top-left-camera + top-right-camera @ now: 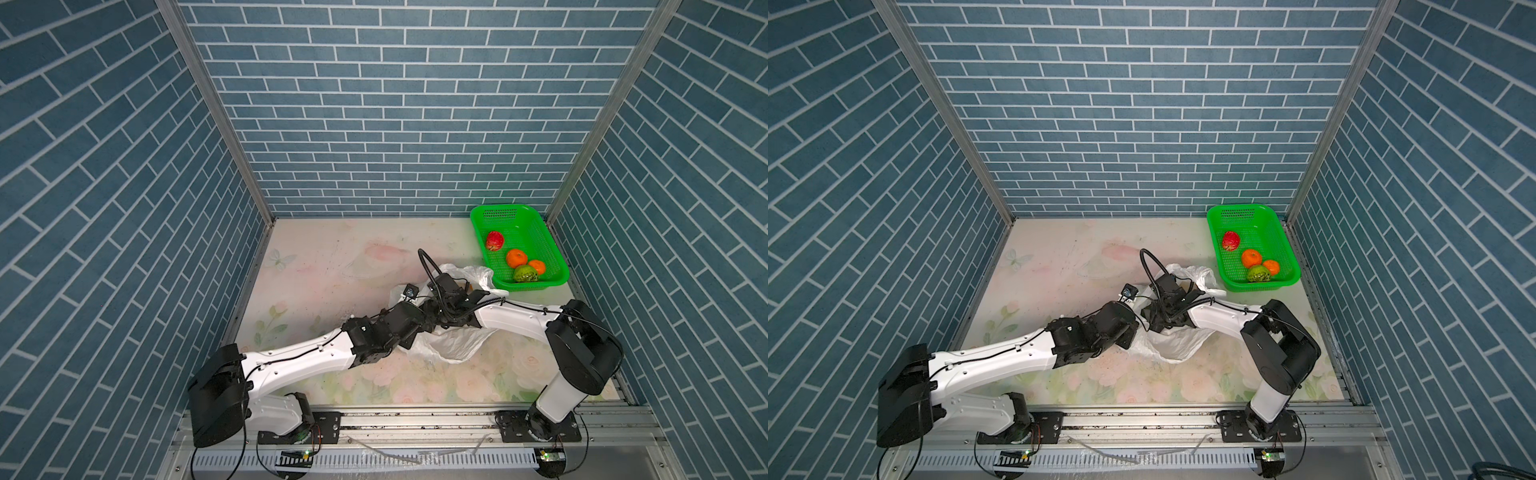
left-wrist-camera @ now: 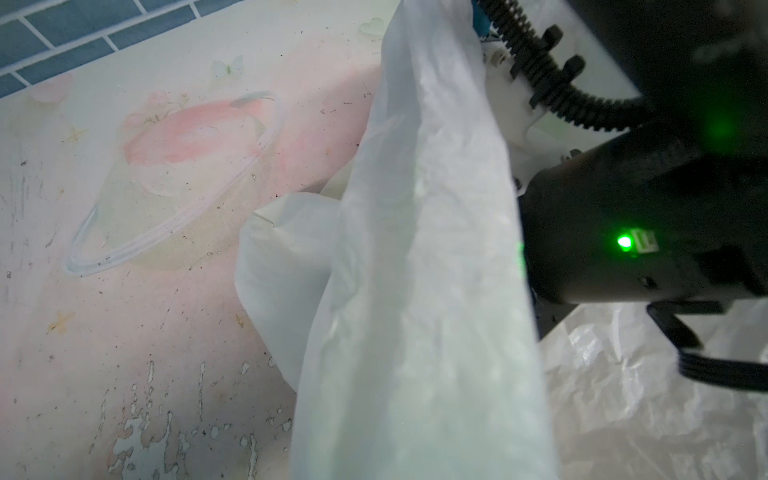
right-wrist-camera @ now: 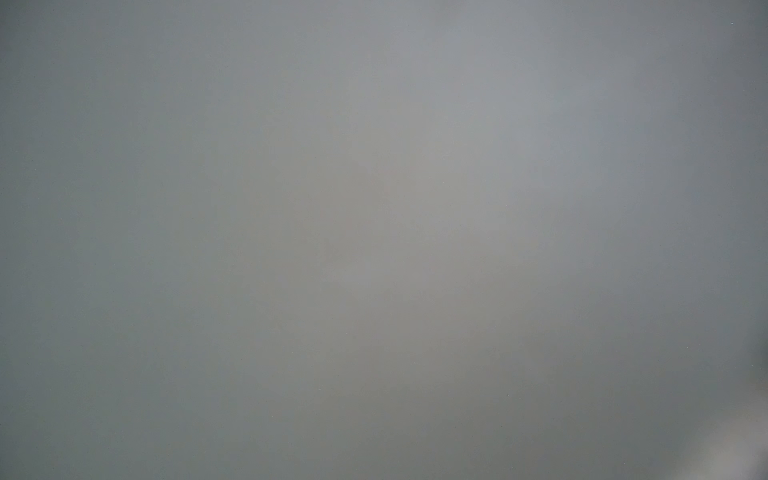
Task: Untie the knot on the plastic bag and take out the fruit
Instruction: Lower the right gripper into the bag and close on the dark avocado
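1. Presently, the plastic bag (image 1: pixel 453 347) lies crumpled mid-table (image 1: pixel 332 266) beneath both arms, its far edge just beside the green basket (image 1: pixel 534 232).
2. Fruit (image 1: pixel 516 258): one red, two orange and one green piece sit in the basket.
3. Left gripper: closed, fingers hidden. Bag film stretches across its wrist view, and a grip on it cannot be confirmed.
4. Right gripper: hidden at the bag, wrist view blank grey. Opening cannot be told.

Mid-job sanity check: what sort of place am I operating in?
Probably a staged robot test cell, not a home: brick-print wall panels, a floral-print tabletop, and two white robot arms mounted on an aluminium rail.
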